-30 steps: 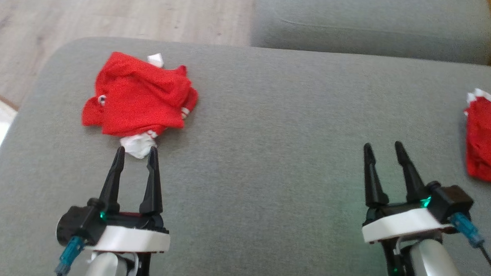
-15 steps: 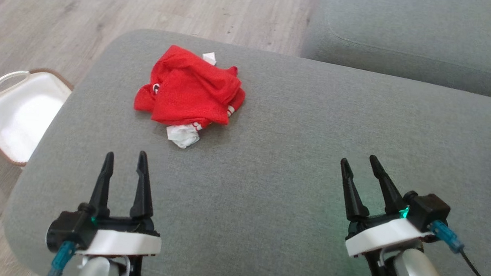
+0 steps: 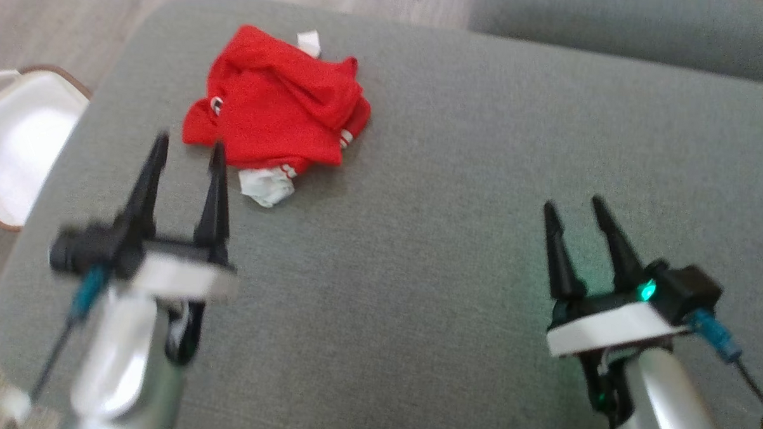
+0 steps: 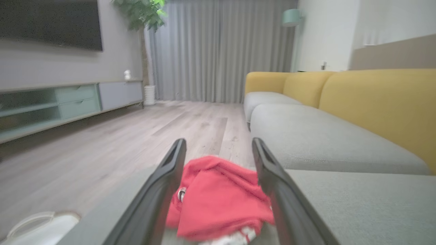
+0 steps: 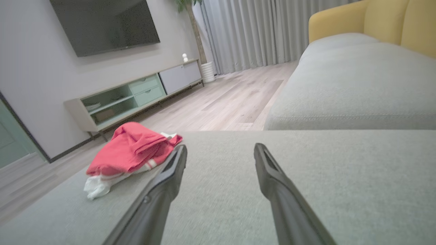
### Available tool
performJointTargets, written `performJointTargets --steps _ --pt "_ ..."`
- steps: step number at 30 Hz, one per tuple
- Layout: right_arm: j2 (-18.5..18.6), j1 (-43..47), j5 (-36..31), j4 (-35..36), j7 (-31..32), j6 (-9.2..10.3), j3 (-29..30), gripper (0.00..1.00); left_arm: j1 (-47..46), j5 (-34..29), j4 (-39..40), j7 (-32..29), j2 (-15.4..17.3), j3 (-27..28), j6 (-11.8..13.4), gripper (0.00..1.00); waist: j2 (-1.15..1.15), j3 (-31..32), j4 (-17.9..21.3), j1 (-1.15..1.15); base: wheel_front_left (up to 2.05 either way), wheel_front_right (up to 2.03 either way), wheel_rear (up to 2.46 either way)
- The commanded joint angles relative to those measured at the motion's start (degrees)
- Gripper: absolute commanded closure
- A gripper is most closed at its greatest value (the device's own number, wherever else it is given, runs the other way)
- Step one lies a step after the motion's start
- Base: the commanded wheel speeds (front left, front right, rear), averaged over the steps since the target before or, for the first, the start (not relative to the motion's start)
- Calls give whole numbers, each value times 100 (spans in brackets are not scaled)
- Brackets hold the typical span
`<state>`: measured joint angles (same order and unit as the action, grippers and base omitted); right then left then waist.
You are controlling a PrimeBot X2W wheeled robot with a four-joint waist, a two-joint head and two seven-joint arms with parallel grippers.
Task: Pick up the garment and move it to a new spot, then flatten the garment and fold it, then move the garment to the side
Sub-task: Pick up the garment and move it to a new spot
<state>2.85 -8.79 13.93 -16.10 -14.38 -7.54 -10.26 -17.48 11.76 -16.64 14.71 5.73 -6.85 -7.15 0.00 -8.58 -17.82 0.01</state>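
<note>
The crumpled red garment (image 3: pixel 277 119) lies just beyond the left gripper (image 3: pixel 190 142), whose fingers are spread and empty, while the right gripper (image 3: pixel 573 204), likewise spread, sits well apart.

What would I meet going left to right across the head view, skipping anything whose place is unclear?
white basket → red garment → right pincer

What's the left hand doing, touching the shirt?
Apart. In the right wrist view the shirt lies free, no finger on it; the left hand hangs nearby, open.
</note>
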Motion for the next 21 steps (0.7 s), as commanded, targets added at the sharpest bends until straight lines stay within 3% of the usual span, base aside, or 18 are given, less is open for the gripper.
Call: performJointTargets --steps 1,5,14,21 --pt "3 -259 -45 232 -62 5 -77 0 -432 -46 81 29 178 99 -24 0 0 -274 162 -1 0 0 0" --pt "3 -428 -163 417 -62 5 32 0 -1541 303 -574 -436 623 -724 -31 0 0 -660 342 -1 0 0 0" --pt "3 -924 -234 754 -62 5 224 0 -3572 1776 -1411 -2003 2035 -3422 -33 0 0 -1550 869 -1 0 0 0" --pt "3 -1050 -221 876 -62 5 287 0 -4129 2712 -2007 -2524 2475 -4369 -33 0 0 -1835 1151 -1 0 0 0"
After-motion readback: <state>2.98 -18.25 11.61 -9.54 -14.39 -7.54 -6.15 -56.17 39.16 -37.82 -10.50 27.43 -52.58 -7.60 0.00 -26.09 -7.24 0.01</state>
